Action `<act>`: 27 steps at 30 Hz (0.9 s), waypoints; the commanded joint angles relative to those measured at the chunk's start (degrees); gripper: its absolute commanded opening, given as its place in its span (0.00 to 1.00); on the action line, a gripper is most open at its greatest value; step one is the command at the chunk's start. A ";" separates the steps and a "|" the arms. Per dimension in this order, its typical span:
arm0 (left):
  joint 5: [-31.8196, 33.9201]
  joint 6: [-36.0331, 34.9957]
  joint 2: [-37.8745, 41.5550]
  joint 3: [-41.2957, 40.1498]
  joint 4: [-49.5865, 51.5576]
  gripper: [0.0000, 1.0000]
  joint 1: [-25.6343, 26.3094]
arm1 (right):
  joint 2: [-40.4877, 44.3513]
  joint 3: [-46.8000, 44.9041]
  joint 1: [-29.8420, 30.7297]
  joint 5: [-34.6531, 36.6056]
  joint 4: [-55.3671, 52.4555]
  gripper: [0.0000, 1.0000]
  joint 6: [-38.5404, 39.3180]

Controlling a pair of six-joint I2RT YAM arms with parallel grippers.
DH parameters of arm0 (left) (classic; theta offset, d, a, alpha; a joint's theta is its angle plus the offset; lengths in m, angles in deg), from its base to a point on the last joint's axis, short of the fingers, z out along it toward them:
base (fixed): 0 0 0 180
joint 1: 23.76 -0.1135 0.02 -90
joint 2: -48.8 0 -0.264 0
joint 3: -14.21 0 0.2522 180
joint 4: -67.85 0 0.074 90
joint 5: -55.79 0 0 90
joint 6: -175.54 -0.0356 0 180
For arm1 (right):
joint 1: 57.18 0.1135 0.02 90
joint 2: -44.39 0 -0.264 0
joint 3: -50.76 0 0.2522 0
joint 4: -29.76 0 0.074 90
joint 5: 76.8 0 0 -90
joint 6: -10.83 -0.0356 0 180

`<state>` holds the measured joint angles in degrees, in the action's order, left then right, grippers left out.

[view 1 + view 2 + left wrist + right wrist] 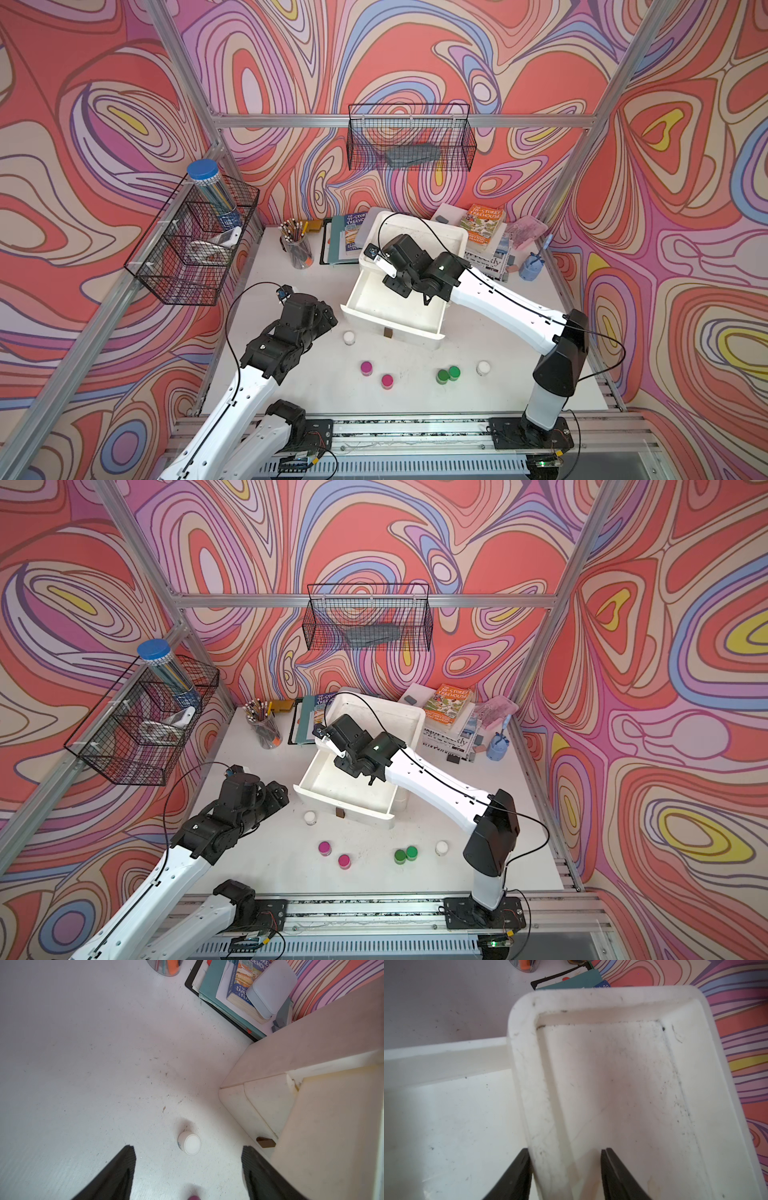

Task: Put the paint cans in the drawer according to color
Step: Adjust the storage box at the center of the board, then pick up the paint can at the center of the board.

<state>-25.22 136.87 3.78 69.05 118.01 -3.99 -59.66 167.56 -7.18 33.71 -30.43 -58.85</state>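
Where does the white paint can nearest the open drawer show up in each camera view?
A top view: white paint can on the table, just off the front corner of the drawer.
A top view: the can in the same spot.
Left wrist: the can on the table near that corner.
Right wrist: not in it.
Shared landmark: the brown handle beside the can.

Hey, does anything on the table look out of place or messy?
The drawer unit sits askew to the table edge, and its top tray is smudged with dark specks. Nothing looks spilled or toppled.
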 commanded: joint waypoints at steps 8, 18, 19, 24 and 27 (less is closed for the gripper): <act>-4.75 -0.41 2.52 -7.10 -0.89 0.81 -0.59 | -4.40 0.60 -4.22 4.18 4.78 0.60 1.69; -16.36 -9.64 2.23 -12.56 -4.97 0.83 -0.74 | 12.99 -2.95 -4.21 -27.12 6.54 0.98 -13.60; -17.08 -10.66 1.77 -13.65 -5.94 0.83 -0.73 | 15.12 -5.23 -4.21 -26.12 8.62 0.98 -16.14; -19.36 -13.83 -2.81 -16.53 -13.00 0.83 -0.67 | 23.71 -14.52 -4.32 -15.34 12.50 0.98 -23.57; -19.30 -15.36 -5.55 -17.30 -18.06 0.82 -0.54 | 28.69 -19.44 -4.47 -10.44 13.76 0.98 -25.90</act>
<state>-43.10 124.91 -0.41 52.29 106.89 -4.34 -32.17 152.00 -11.44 17.69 -18.26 -79.25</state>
